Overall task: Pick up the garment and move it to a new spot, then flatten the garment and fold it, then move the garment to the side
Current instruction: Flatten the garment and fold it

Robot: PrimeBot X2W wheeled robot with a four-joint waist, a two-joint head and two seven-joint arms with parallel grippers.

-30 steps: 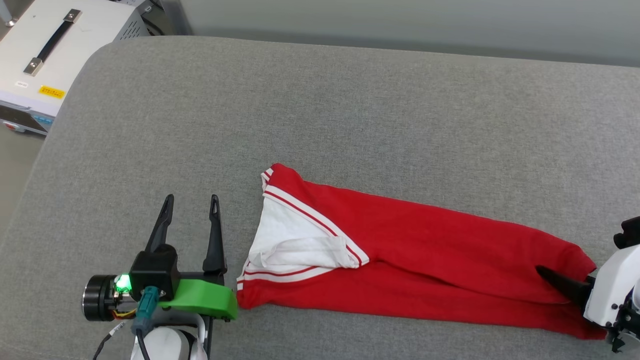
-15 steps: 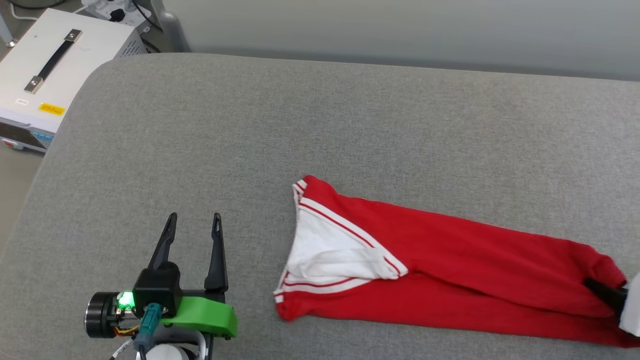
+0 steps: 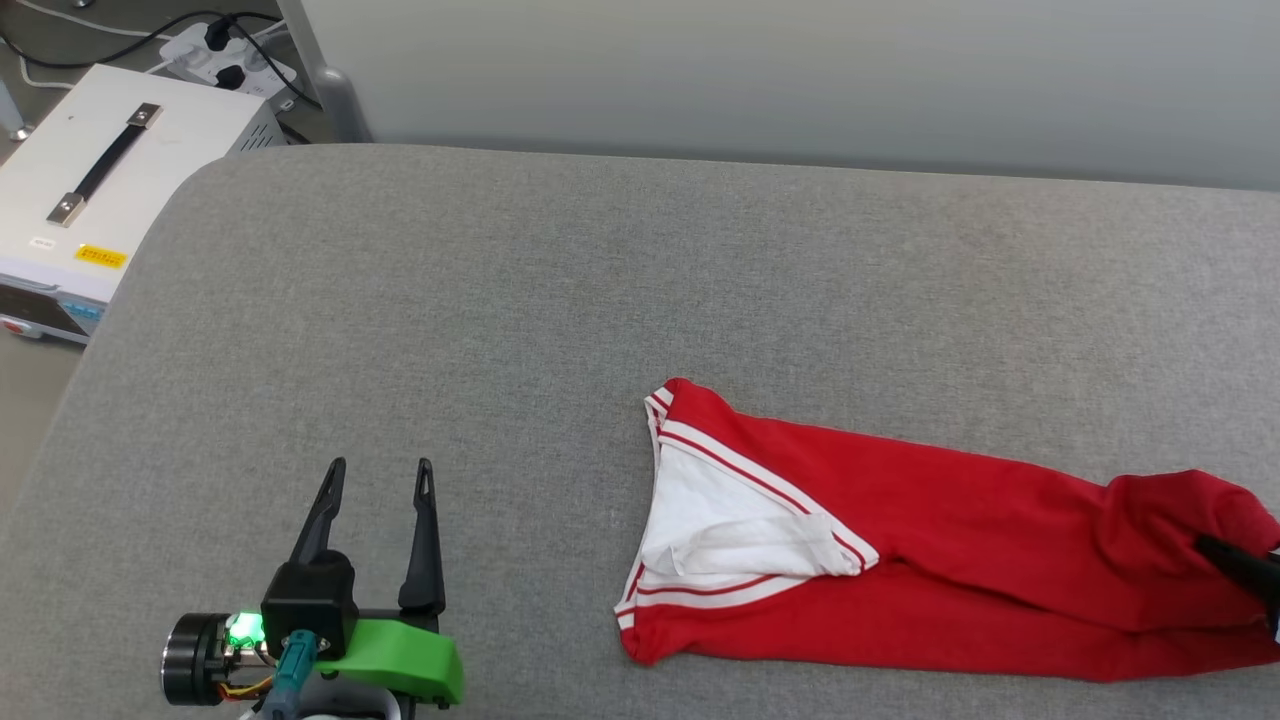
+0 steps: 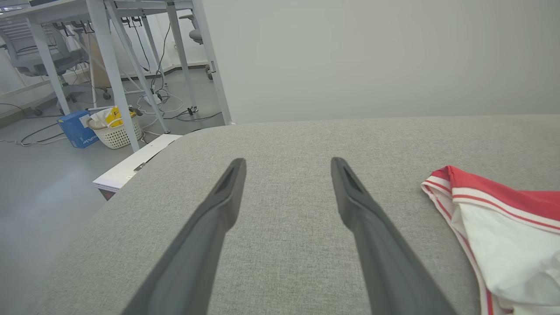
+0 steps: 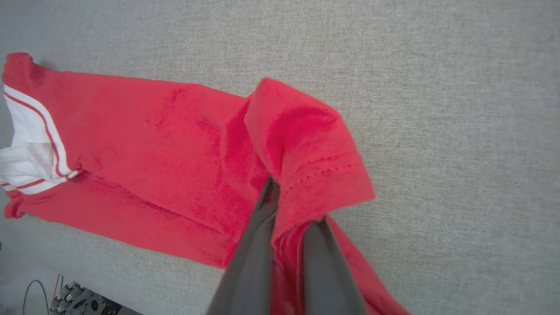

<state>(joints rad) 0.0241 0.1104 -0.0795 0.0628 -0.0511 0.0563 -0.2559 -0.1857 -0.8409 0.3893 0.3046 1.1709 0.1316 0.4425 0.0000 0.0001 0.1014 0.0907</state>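
While your right gripper (image 5: 289, 204) pinches a raised fold of the red cloth garment (image 3: 950, 560) with white striped sleeve, stretched across the grey fabric surface (image 3: 500, 300) (toward its right), your left gripper (image 3: 380, 466) stands wide and empty, clear of it.

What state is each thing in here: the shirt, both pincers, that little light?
Garment: folded into a long strip on the grey cushion, one end bunched up.
Left pincer: open, empty, beside the garment, not touching it.
Right pincer: shut on the garment's bunched end.
Green light on the left wrist: lit.
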